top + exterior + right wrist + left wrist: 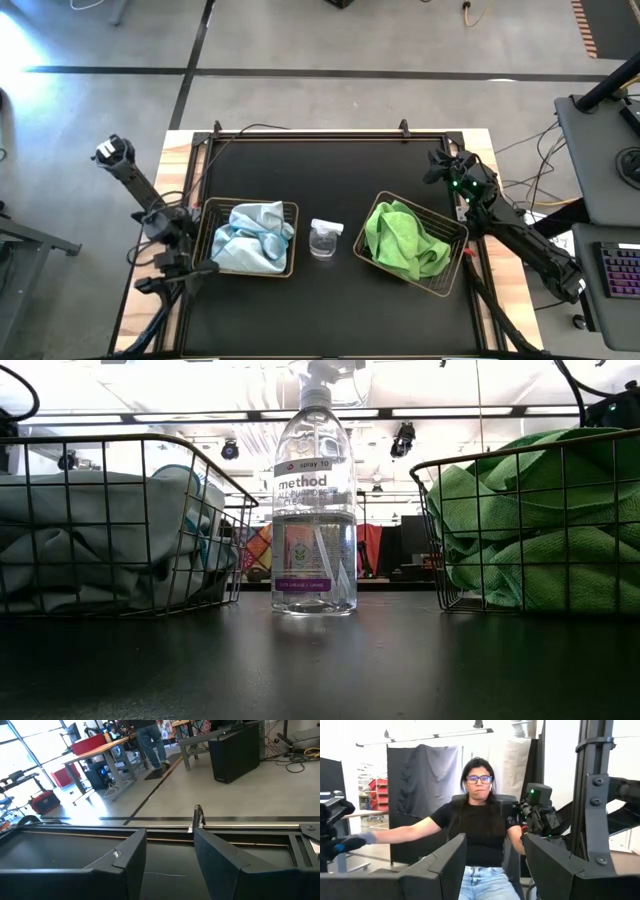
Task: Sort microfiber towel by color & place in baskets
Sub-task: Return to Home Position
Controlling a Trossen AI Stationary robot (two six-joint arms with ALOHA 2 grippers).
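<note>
Seeing clear "method" spray bottle (325,239) upright mid-bench (330,165), black top, wood edges. Off bench's right side: grey desk (598,150) with keyboard (622,268), loose cables (522,150) on floor. Beyond bench: seated person (479,827), black tee, jeans, one arm stretched sideways.

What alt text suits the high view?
On a black table, the left basket holds pale blue towels, the right basket green towels, with a clear bottle between them. The left arm moves and the right arm waits at its sides.
</note>
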